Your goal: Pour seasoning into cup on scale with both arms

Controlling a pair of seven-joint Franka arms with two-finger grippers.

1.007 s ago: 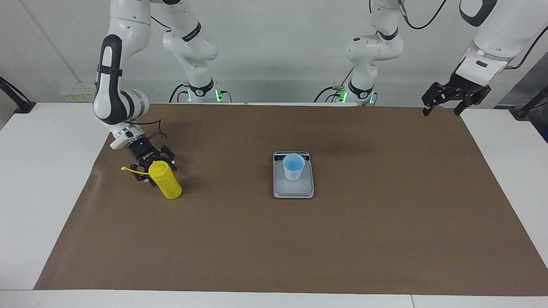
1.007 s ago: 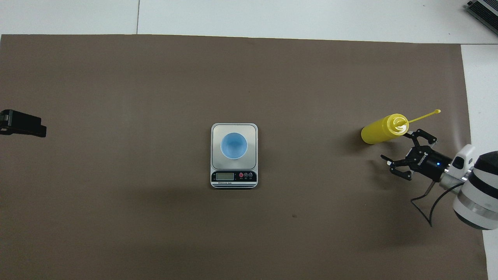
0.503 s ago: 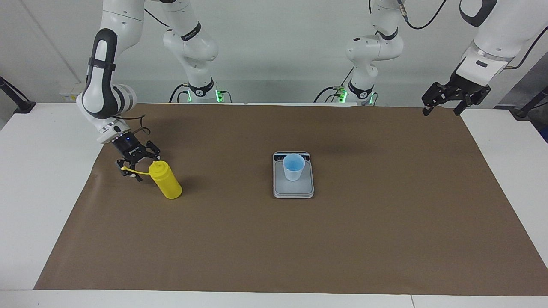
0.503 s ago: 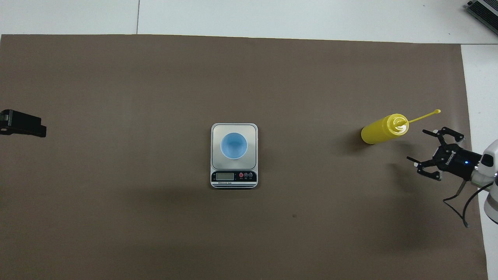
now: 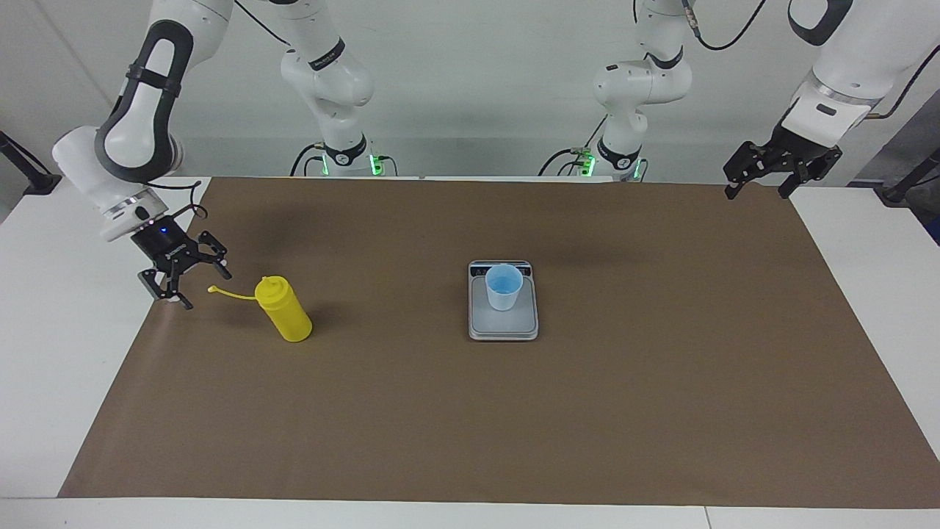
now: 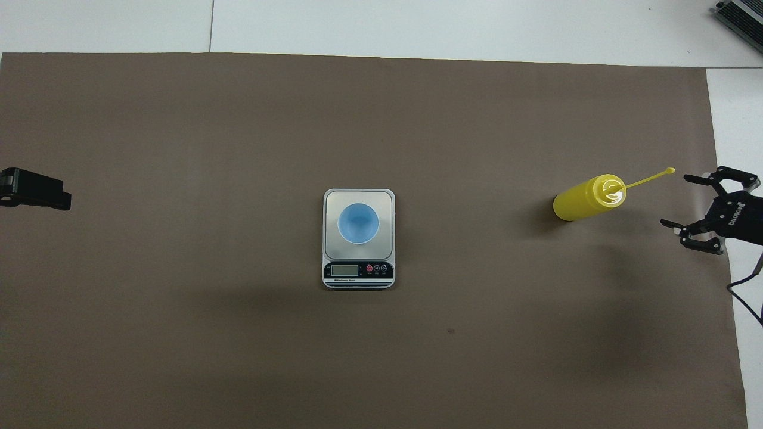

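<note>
The yellow seasoning bottle (image 5: 285, 312) stands upright on the brown mat toward the right arm's end, and it also shows in the overhead view (image 6: 581, 199). Its thin cap strap (image 5: 231, 294) sticks out toward my right gripper. My right gripper (image 5: 204, 288) is open and empty, apart from the bottle, over the mat's edge (image 6: 676, 201). The light-blue cup (image 5: 503, 288) stands on the scale (image 5: 503, 328) at mid-table; the overhead view shows the cup (image 6: 357, 223) and the scale's dark display strip (image 6: 357, 271) nearer the robots. My left gripper (image 5: 756, 192) waits open and raised over the mat's edge at its own end (image 6: 33, 189).
The brown mat (image 5: 661, 382) covers most of the white table (image 5: 44, 367). White table surface lies bare at both ends and along the edge farthest from the robots (image 6: 417, 24).
My right gripper has drawn back from beside the bottle toward the mat's edge at its own end, still open. The bottle, cup, scale and left arm have not moved.
</note>
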